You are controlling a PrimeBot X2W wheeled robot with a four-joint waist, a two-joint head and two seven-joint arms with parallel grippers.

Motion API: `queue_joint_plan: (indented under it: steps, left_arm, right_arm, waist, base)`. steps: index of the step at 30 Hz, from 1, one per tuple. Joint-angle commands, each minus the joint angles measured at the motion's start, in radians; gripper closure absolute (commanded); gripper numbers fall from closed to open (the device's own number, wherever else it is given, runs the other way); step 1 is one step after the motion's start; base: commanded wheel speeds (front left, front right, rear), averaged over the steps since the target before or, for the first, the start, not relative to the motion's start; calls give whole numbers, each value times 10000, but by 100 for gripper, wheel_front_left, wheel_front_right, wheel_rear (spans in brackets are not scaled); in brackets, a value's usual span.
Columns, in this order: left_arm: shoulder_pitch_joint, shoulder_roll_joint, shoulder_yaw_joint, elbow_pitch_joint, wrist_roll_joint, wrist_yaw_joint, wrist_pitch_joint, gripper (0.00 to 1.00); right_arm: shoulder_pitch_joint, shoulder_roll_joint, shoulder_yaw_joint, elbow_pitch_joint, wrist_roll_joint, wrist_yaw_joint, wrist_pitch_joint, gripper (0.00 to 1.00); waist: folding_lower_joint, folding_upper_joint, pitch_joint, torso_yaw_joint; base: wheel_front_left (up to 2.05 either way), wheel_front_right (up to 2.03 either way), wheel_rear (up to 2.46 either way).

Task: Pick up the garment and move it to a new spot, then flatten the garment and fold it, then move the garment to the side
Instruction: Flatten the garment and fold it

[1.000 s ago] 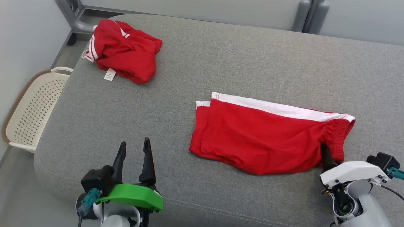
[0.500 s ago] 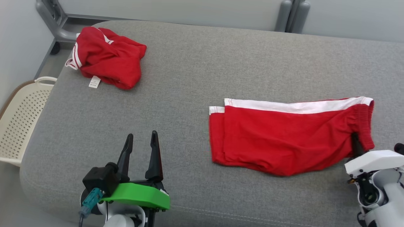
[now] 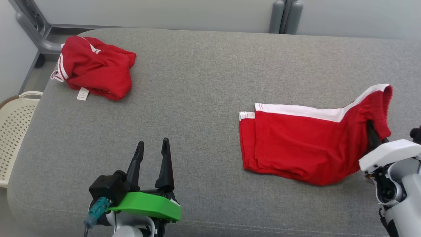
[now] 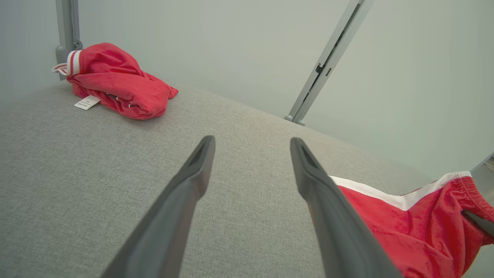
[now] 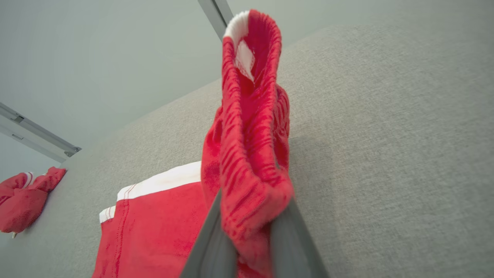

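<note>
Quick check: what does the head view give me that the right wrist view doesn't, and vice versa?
Head view: the left hand, open and empty, and the basket beside the grey cushion. Right wrist view: a close look at both fingers of the right hand pinching the raised waistband. Shared: the folded red shorts, the crumpled red garment and the cushion itself.
</note>
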Motion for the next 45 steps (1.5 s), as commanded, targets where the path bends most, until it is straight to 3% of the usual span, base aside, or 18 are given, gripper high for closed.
queue_joint_plan:
  steps: [1, 15, 28, 29, 30, 32, 33, 34, 45]
  left_arm:
    - [113, -16, 19, -34, -14, 26, 1, 0]
    - [270, 16, -55, -219, -159, 55, 45, 0]
    - [424, -72, -216, -231, -301, 42, 77, 0]
    - [442, -84, -223, -219, -319, 42, 66, 0]
    - [456, -90, -228, -208, -327, 41, 54, 0]
    - [464, -98, -236, -185, -327, 40, 28, 0]
    - [463, -104, -236, -175, -334, 42, 18, 0]
    - [476, -106, -239, -167, -339, 48, 28, 0]
    - [631, -29, -239, -212, -401, 111, 59, 0]
  right_arm:
    - [0, 89, 281, -220, -238, 0, 156, 100]
    - [251, 1089, 1747, -1224, -3198, 0, 1532, 100]
    - [-150, 1775, 2064, 85, -5004, 0, 2374, 100]
    - [-204, 1813, 2063, 203, -5101, 0, 2332, 93]
    - [-269, 1839, 2066, 307, -5219, 0, 2290, 69]
    - [-374, 1875, 2106, 535, -5421, 0, 2255, 38]
    - [-425, 1896, 2119, 622, -5482, 0, 2210, 15]
    - [-472, 1923, 2120, 698, -5543, 0, 2151, 0]
    - [-624, 2172, 3211, 293, -5363, 0, 1876, 0]
  waist:
    - [0, 0, -70, -26]
    - [0, 0, -488, 416]
    - [0, 0, -780, 1110]
    - [0, 0, -790, 1132]
    - [0, 0, -796, 1151]
    - [0, 0, -810, 1178]
    - [0, 0, -818, 1182]
    - [0, 0, -832, 1177]
    - [0, 0, -1015, 694]
  base:
    - [0, 0, 0]
    - [0, 0, 0]
    - [0, 0, 0]
    - [0, 0, 0]
    - [0, 0, 0]
    - [0, 0, 0]
    - [0, 0, 0]
    - [0, 0, 0]
    - [0, 0, 0]
